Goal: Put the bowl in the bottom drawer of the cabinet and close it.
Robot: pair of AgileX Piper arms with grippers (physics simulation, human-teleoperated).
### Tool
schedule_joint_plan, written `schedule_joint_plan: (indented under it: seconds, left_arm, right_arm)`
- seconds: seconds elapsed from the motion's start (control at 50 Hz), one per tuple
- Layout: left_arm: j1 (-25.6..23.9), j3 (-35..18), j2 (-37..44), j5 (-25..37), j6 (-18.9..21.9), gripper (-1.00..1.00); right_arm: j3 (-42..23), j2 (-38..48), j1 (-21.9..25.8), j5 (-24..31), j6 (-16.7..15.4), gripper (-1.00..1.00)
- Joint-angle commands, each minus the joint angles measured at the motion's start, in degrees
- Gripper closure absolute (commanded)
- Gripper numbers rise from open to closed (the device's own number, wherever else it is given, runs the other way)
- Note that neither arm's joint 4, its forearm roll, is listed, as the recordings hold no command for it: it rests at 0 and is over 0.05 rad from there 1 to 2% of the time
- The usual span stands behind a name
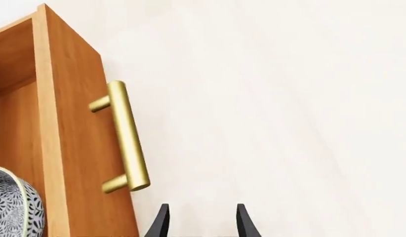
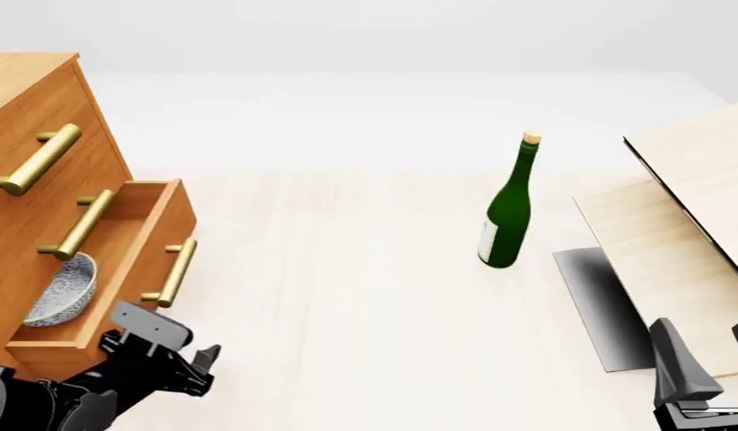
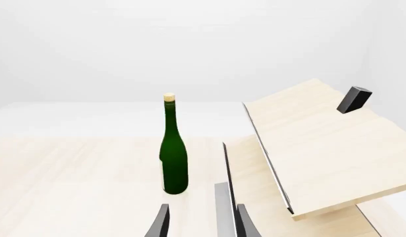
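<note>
The cabinet (image 2: pixel 34 99) stands at the table's left edge. Its bottom drawer (image 2: pixel 147 247) is pulled out. The white speckled bowl (image 2: pixel 60 292) lies tilted inside it, and its rim also shows in the left wrist view as the bowl (image 1: pixel 12 210). My left gripper (image 2: pixel 201 371) hovers open and empty just in front of the drawer front, below its brass handle (image 2: pixel 178 271). In the left wrist view the left gripper (image 1: pixel 201 222) sits beside the handle (image 1: pixel 124 138), not touching it. My right gripper (image 2: pixel 707 346) is open and empty at the near right, also seen as the right gripper (image 3: pixel 201 222).
A green wine bottle (image 2: pixel 508 211) with a cork stands upright right of centre, also seen as the bottle (image 3: pixel 173 153). Pale wooden boards (image 2: pixel 692 197) lean at the far right over a grey base plate (image 2: pixel 597 305). The two upper drawers are shut.
</note>
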Motion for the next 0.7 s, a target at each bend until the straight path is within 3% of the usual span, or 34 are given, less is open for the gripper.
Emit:
schedule_joint_plan:
  seconds: [0.02,0.7]
  left_arm:
    - [1.93,0.71,-0.07,-0.43,0.57,-1.0]
    - [7.54,1.36,-1.45,-0.55,0.89,-1.0]
  right_arm:
    - [0.04,-0.05,-0.01,0.02,0.0,-1.0]
    - [0.04,-0.06,-0.01,0.02,0.0,-1.0]
